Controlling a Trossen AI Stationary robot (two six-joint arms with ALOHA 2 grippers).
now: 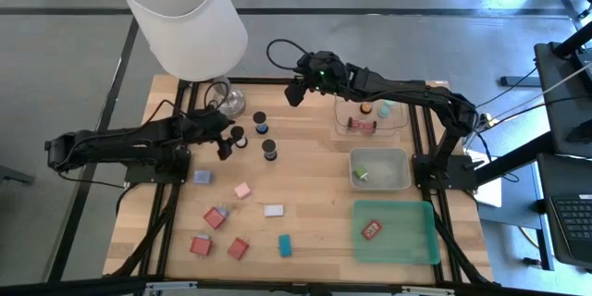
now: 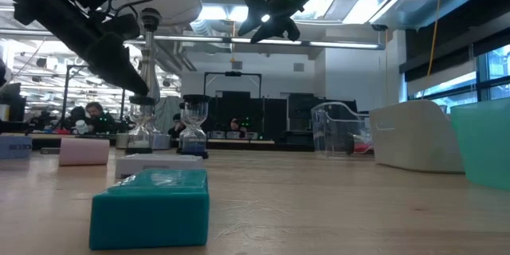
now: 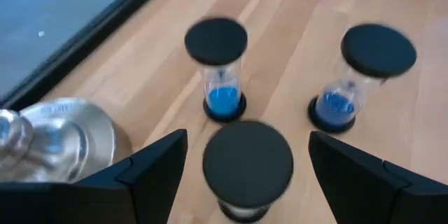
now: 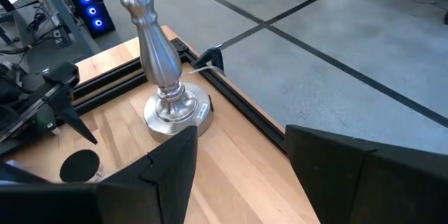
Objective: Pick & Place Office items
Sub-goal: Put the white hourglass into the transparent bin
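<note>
Wooden tabletop (image 1: pixel 314 185): black-capped sand timer (image 3: pixel 247 168) between left gripper (image 3: pixel 248 164) jaws.

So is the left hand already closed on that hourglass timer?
No: in the left wrist view the left hand is open, with both fingers clear of the black-capped timer between them.

You see black-capped sand timers (image 3: pixel 222 70) holding blue sand, a teal block (image 2: pixel 150 207), a white lampshade (image 1: pixel 185 18), a pale wooden surface (image 1: pixel 305 185).
</note>
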